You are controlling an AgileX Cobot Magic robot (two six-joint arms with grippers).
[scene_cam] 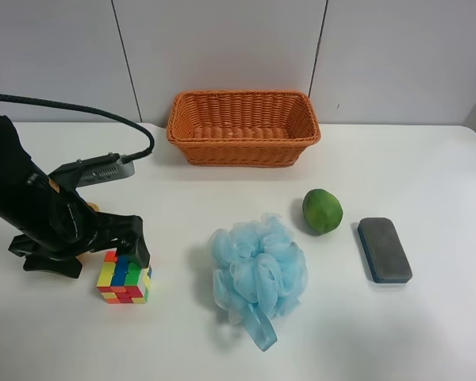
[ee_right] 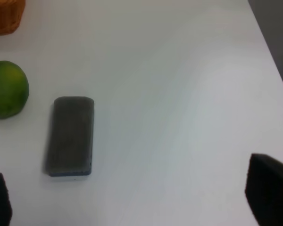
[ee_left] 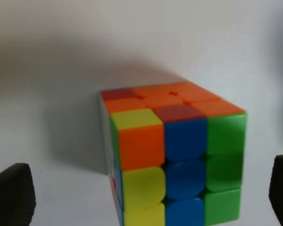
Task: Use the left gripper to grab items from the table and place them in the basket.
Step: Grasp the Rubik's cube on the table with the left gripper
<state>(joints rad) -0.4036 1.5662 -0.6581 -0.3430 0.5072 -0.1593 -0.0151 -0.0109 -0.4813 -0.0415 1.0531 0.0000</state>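
Note:
The multicoloured puzzle cube [scene_cam: 124, 279] stands on the white table [scene_cam: 428, 333] at the front left. My left gripper [scene_cam: 113, 254] is low over it. In the left wrist view the cube [ee_left: 174, 155] sits between the two black fingertips [ee_left: 12, 197], which stand open and clear of its sides. The light-blue bath puff [scene_cam: 258, 274], green fruit [scene_cam: 322, 211] and grey-blue eraser [scene_cam: 385, 249] lie to the right. The wicker basket [scene_cam: 243, 127] stands at the back. The mango is hidden, except perhaps for a small orange patch behind the arm. My right gripper [ee_right: 134, 195] is open and empty above the table near the eraser [ee_right: 70, 136].
A black cable [scene_cam: 79, 107] arcs from the left arm across the back left of the table. The right wrist view also shows the green fruit [ee_right: 7, 89], a basket corner [ee_right: 4, 16] and the table's edge [ee_right: 273, 56]. A grey panelled wall stands behind the basket.

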